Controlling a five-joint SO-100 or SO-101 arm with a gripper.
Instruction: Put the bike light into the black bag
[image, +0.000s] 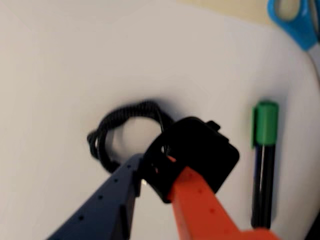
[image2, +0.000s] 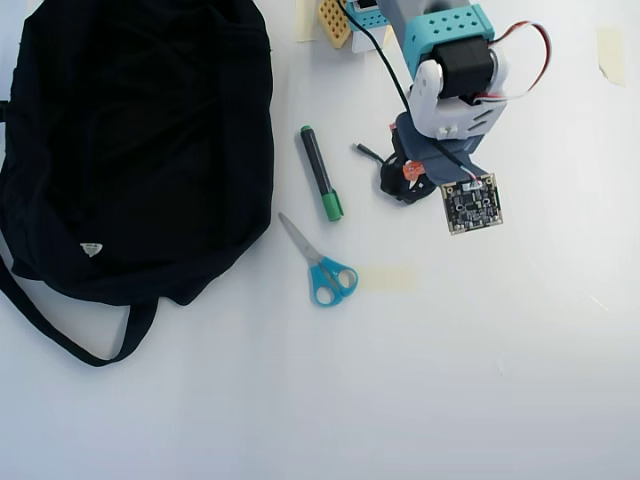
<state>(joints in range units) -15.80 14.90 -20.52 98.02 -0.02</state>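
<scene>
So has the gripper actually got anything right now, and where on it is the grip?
Yes: the gripper is shut on the bike light, its fingers pinching the lower left corner of the black body in the wrist view.

The table holds one bag (image2: 140, 130), black, with one small white label (image2: 91, 249). There is one marker (image2: 319, 172) with a green cap and one pair of scissors (image2: 320, 262) with blue handles. One bike light (image: 200, 150) shows in the wrist view, and one coiled cable (image: 117, 127) lies beside it. One arm with one gripper (image: 157, 175) is present. One strip of tape (image2: 388, 278) sits near the scissors.
</scene>
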